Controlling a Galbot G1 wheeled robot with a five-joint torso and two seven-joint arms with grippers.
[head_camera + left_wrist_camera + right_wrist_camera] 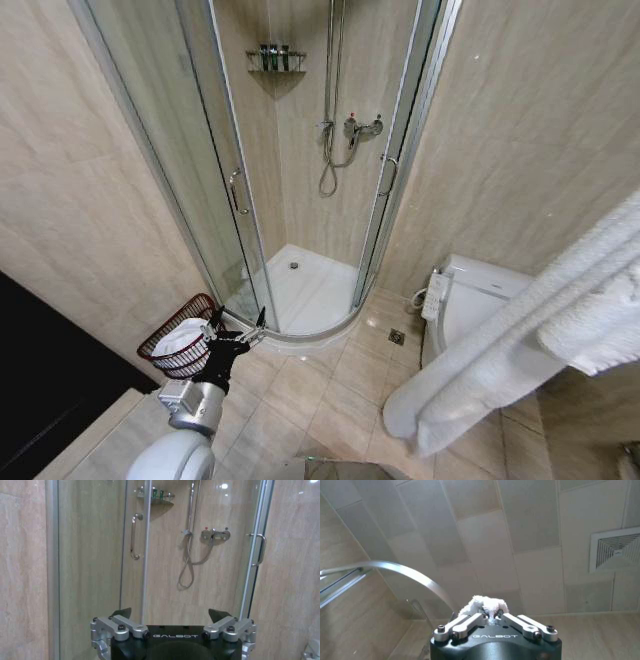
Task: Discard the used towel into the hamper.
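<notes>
One towel [520, 330] pinched in right gripper [492, 615], hamper [180, 340] by left gripper [238, 328].

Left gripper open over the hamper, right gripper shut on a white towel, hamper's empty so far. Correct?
One thing is off: the hamper is not empty. The head view shows a white towel already lying in it. The rest holds: the left gripper is open beside it, and the right gripper is shut on white towelling.

Even, soft overhead light across my head view; a glare spot on the shower glass [223, 486]; my left wrist view slightly blurred.
</notes>
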